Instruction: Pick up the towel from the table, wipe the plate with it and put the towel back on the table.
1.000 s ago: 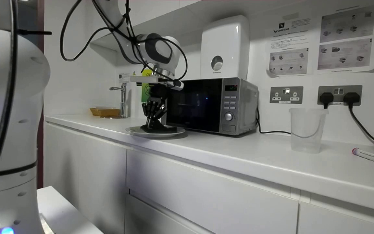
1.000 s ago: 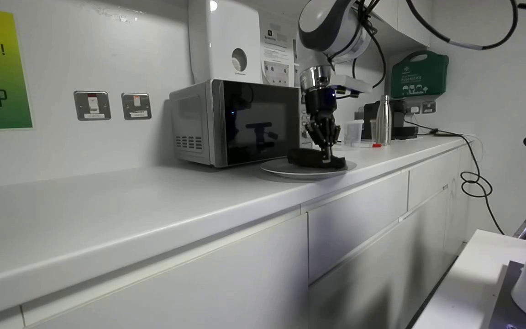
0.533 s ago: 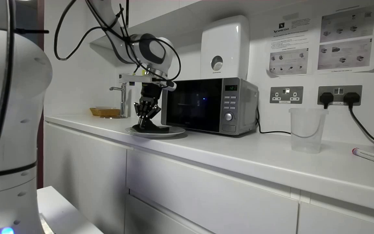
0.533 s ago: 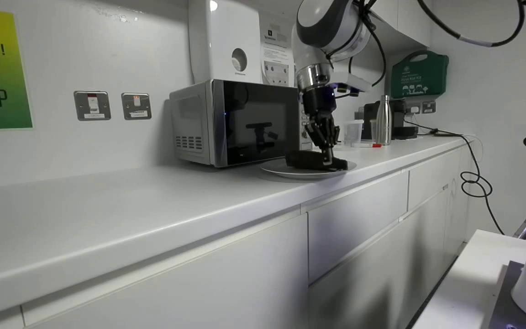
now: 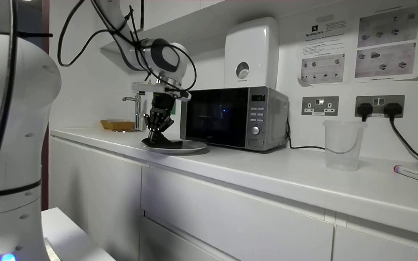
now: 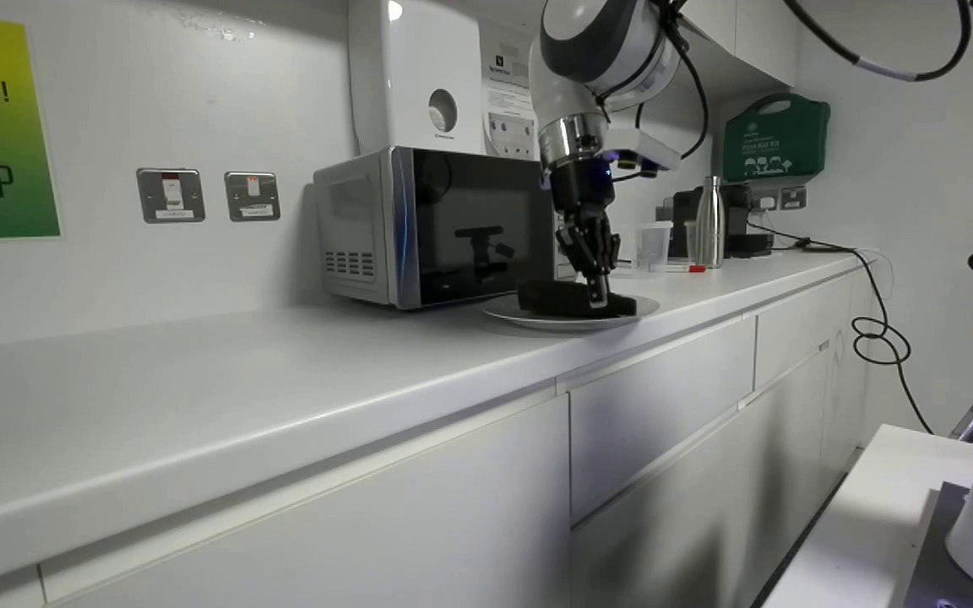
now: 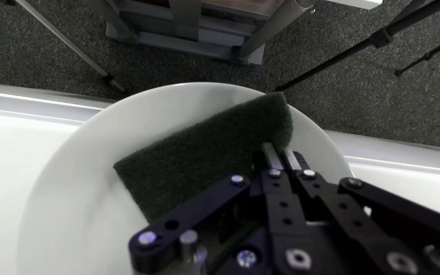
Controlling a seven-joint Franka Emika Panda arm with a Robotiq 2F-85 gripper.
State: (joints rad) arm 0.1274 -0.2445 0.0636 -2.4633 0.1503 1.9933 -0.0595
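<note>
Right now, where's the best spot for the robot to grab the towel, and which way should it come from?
I'd pinch the towel by its raised edge, coming from above, right where the gripper holds it. That edge stands up, which looks easy to pinch; the rest spreads low over the plate.

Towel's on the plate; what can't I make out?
Wrist view: underside of the towel, hidden by the towel itself.
Wrist view: parts of the plate, covered by towel and gripper or past the bottom edge.
In an exterior view: fine print on Nespresso sheet, too small.
In an exterior view: green poster, cut by left edge.
</note>
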